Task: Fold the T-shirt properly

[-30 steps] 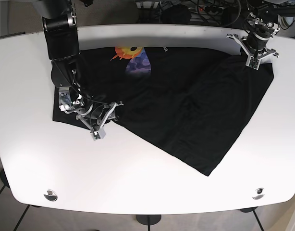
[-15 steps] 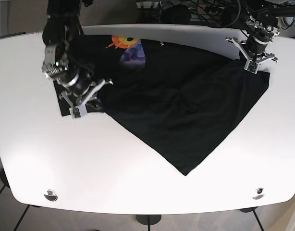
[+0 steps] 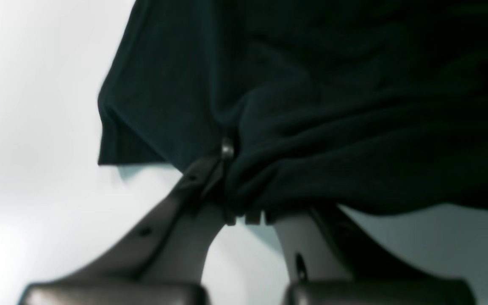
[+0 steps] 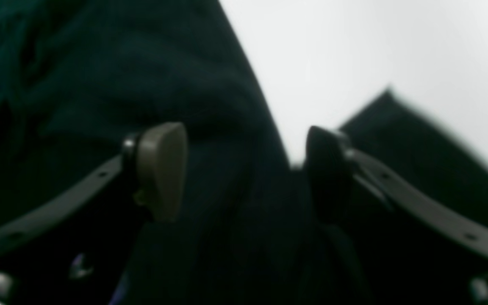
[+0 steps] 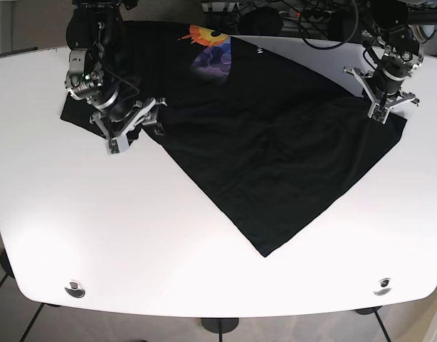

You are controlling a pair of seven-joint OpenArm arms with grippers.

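The black T-shirt (image 5: 275, 157) lies spread across the white table, with an orange and blue print (image 5: 213, 50) at the far edge and one corner pointing toward the near side. In the base view my left gripper (image 5: 378, 110) sits at the shirt's far right corner. The left wrist view shows the left gripper (image 3: 227, 169) shut on a bunched fold of the T-shirt (image 3: 333, 106). My right gripper (image 5: 137, 128) stands open over the shirt's left part. In the right wrist view its fingers (image 4: 163, 169) are spread apart above the dark cloth (image 4: 79, 97).
The white table (image 5: 97, 235) curves along its near edge, with two round metal fittings (image 5: 75, 288) near the front corners. Cables and dark equipment (image 5: 290, 18) lie behind the far edge. The shirt's top reaches that far edge.
The shirt's far part has slid toward the far edge, its print now at the table's rim. My right gripper moved left and away from the near side. The left gripper shifted slightly right.
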